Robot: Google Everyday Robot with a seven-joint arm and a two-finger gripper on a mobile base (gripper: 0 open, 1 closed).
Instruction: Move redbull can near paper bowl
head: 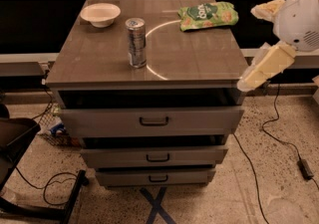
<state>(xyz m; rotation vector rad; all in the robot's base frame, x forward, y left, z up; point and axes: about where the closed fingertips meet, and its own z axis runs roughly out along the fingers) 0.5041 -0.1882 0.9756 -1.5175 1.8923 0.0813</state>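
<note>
The redbull can [135,42], slim and silver-grey, stands upright near the middle-left of the grey cabinet top [199,58]. The paper bowl [100,14], white and shallow, sits at the far left corner, apart from the can. My gripper [248,47] hangs off the cabinet's right edge, well right of the can. Its two cream fingers [264,67] are spread apart with nothing between them.
A green snack bag [207,15] lies at the far right of the top. The cabinet has three drawers [149,121], slightly pulled out. Cables [279,138] run over the floor on the right, and a dark chair base [30,168] stands at the lower left.
</note>
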